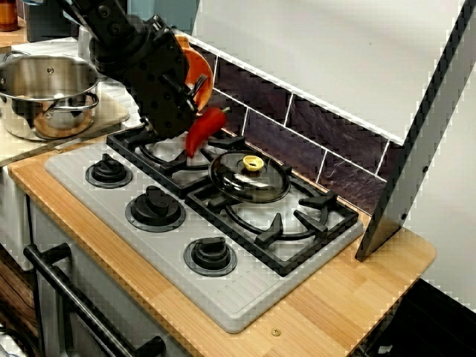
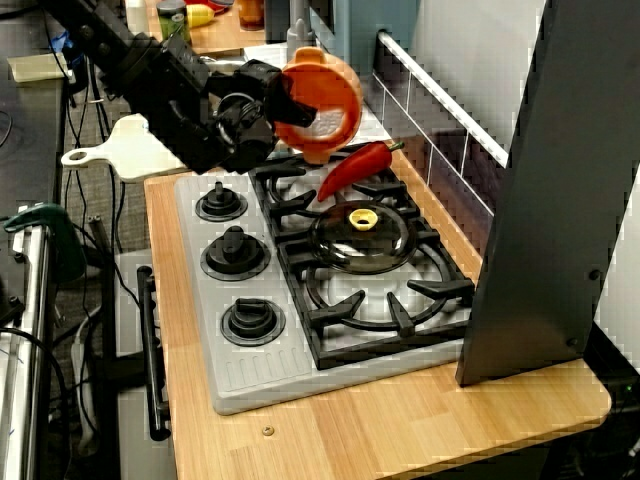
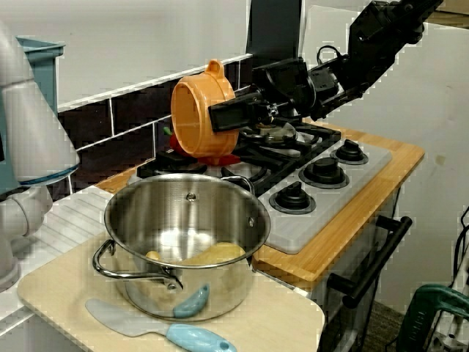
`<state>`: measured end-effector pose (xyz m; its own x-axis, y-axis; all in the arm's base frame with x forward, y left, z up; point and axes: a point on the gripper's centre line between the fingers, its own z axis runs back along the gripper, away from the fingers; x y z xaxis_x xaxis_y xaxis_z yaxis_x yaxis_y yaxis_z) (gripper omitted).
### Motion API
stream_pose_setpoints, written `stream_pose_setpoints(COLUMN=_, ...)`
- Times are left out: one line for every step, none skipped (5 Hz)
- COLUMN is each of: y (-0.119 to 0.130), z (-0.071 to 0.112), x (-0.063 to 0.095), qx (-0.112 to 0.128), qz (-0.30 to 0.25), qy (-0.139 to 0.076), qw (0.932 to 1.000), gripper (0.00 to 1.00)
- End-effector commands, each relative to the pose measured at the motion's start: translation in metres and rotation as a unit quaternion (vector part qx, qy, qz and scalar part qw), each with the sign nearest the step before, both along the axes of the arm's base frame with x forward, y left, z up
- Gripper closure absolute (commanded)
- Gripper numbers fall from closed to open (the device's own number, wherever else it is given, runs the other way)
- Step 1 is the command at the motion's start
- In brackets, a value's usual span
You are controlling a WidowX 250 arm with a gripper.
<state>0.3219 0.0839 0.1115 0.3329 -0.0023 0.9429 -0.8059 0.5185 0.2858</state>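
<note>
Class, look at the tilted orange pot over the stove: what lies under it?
A red pepper shows just below the mouth of the orange pot, above the black grate. Whether it touches either cannot be told. From the opposite side, the pot covers most of it.

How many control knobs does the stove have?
3, in a row along the stove front: one knob nearest the steel pot, a middle knob, an end knob toward the wooden counter. None seems hidden.

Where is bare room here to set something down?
Free: wooden counter corner between stove and leaning metal panel; burner grate beside glass lid. Crowded: the other burner, where gripper holds tilted orange pot above red pepper.
</note>
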Motion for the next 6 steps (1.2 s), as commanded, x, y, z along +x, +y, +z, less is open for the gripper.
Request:
stream_pose_setpoints(y=-0.002, z=0.038, x=0.004, qx=-0.023, qz=-0.002, qy=-0.03, qw=0.9993, gripper=1.0)
stream_pose_setpoints(y=-0.002, z=0.044, x=0.007, qx=-0.026, qz=0.0, qy=-0.034, qw=0.9991, gripper=1.0)
stream_pose_setpoints(y=-0.002, z=0.047, x=0.005, qx=-0.026, qz=-0.002, qy=-0.045, qw=0.9987, gripper=1.0)
stream_pose_setpoints(y=-0.006, z=0.042, x=0.001, qx=-0.013, qz=-0.004, qy=-0.067, qw=0.9976, gripper=1.0)
stream_pose_setpoints(y=-0.01, z=0.038, x=0.001, qx=-0.005, qz=-0.006, qy=-0.068, qw=0.9977, gripper=1.0)
stream_pose_setpoints(y=-0.012, z=0.037, x=-0.001, qx=-0.001, qz=-0.008, qy=-0.073, qw=0.9973, gripper=1.0)
